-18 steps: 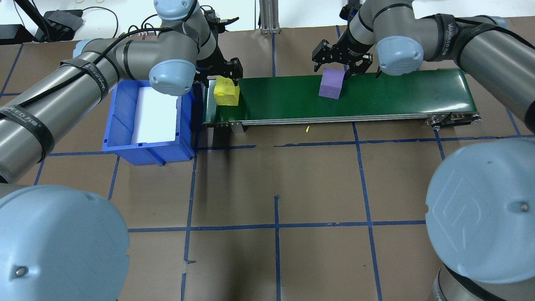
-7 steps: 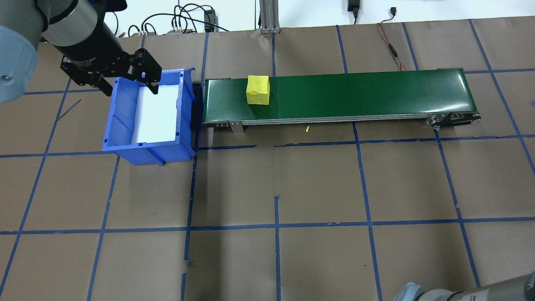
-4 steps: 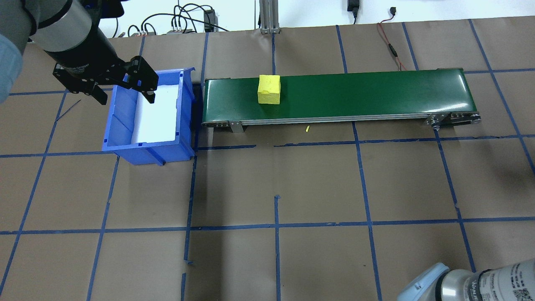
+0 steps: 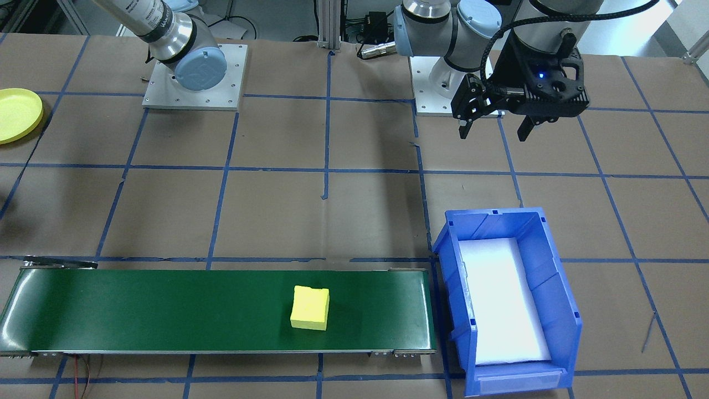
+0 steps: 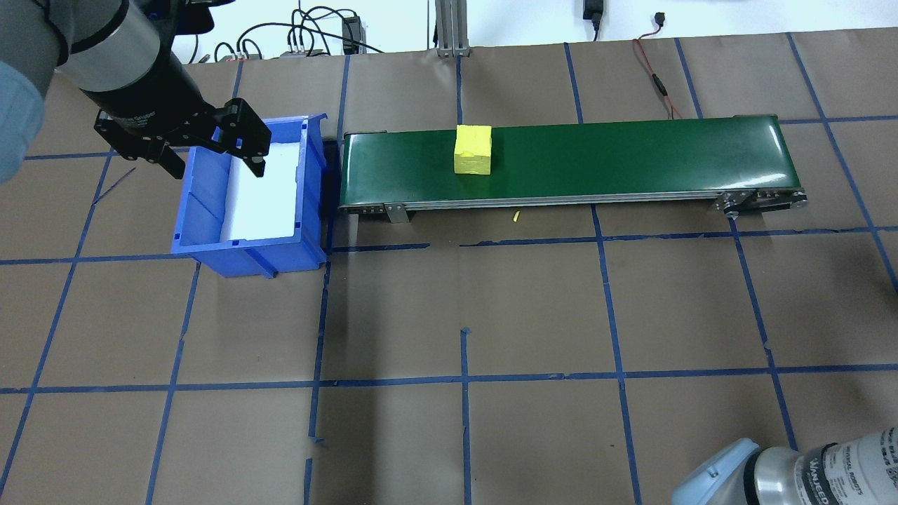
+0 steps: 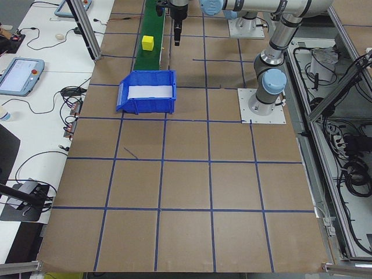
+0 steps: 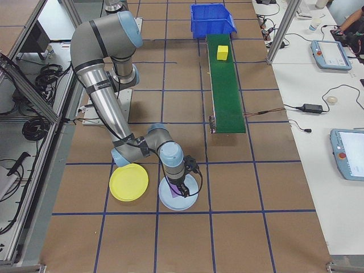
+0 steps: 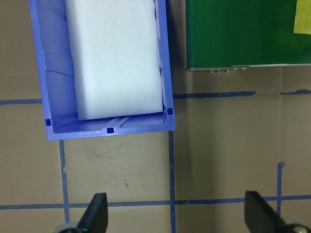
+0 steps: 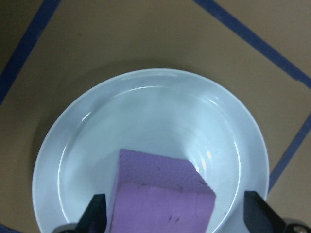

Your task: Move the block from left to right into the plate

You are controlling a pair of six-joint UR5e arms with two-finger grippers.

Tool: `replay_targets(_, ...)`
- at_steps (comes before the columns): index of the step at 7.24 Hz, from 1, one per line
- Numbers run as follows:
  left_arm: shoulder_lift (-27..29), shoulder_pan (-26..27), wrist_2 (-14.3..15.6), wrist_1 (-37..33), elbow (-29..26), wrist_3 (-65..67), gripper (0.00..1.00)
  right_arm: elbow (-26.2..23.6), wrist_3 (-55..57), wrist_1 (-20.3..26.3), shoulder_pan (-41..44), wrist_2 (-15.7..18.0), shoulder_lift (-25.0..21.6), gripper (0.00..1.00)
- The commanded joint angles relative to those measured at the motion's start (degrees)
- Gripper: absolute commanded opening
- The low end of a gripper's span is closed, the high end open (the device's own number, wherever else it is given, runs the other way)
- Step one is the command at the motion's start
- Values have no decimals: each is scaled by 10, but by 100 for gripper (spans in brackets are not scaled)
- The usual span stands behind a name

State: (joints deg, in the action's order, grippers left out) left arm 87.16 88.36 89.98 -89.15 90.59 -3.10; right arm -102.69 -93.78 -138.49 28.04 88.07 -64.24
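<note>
Purple block (image 9: 160, 194) at pale plate (image 9: 146, 107), yellow block (image 4: 310, 308) on belt (image 4: 166, 310).
Front view: left claw (image 4: 493, 136) held high over the worktop (image 4: 332, 221) near the bin (image 4: 554, 277), pointing down, jaws wide and empty; yellow plate (image 4: 16, 116) bare at the far edge. Overhead: same claw above the bin's corner, right claw out of frame. Right-side view alone: right claw (image 7: 182, 190) down at the pale plate, just beside the yellow one. Right wrist: matte, sharp-edged purple block over the pale plate, fingers (image 9: 97, 213) spread, one clear of it.
</note>
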Motion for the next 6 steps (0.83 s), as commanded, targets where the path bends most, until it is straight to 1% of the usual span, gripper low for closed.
replay_targets(1,-1,1,0,2,-2,0,100,5,79,69,39,-58,-67,100)
replay_targets(2,-1,1,-2,3,-2,0,100,5,117,126,87,-65,-105,100)
replay_targets(3,0,1,-2,4,-2,0,100,5,195,145,130,-67,-112,100)
replay_targets(4,-1,1,-2,4,-2,1,100,6,275,159,199,-67,-118,100)
replay_targets(5,-1,1,-2,4,-2,0,100,13,355,156,264,-68,-128,100)
replay_targets(6,0,1,-2,5,-2,1,100,23,463,157,330,-73,-131,100)
